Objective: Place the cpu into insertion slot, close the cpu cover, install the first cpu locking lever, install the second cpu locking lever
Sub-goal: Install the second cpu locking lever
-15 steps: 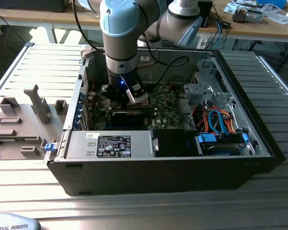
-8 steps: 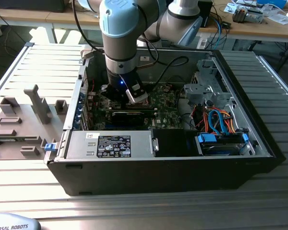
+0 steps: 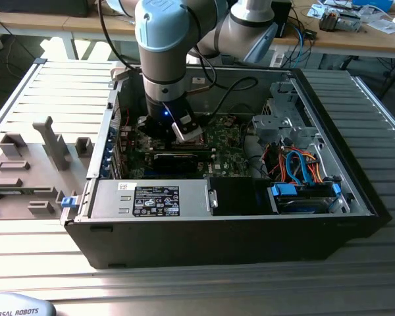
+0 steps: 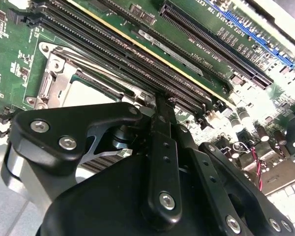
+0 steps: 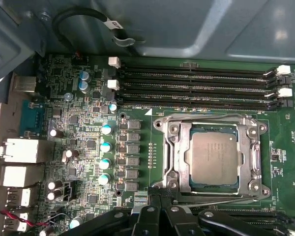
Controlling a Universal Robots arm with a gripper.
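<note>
- The arm reaches down into the open computer case (image 3: 355, 197), which lies on the slatted metal worktop (image 3: 52, 85).
- The gripper (image 3: 174, 131) sits low over the green circuit board (image 5: 78, 142), at the side of the case towards the exterior view's left.
- In the first wrist view the cpu (image 5: 214, 157) lies flat in the insertion slot (image 5: 162, 125), its dull silver top facing up.
- The cpu cover (image 5: 184, 152) is down over the chip, framing it through its square window.
- A thin wire lever (image 5: 216, 200) runs along the slot's edge nearest the gripper.
- The gripper's black fingers (image 5: 160, 221) are drawn close together just beside that edge of the slot; whether they pinch the lever I cannot tell.
- In the second wrist view one dark finger (image 4: 162, 147) comes down at the slot's edge, beside the long black memory slots (image 4: 137, 54).
- Grey plastic fixtures (image 3: 52, 145) stand on the worktop outside the case.
</note>
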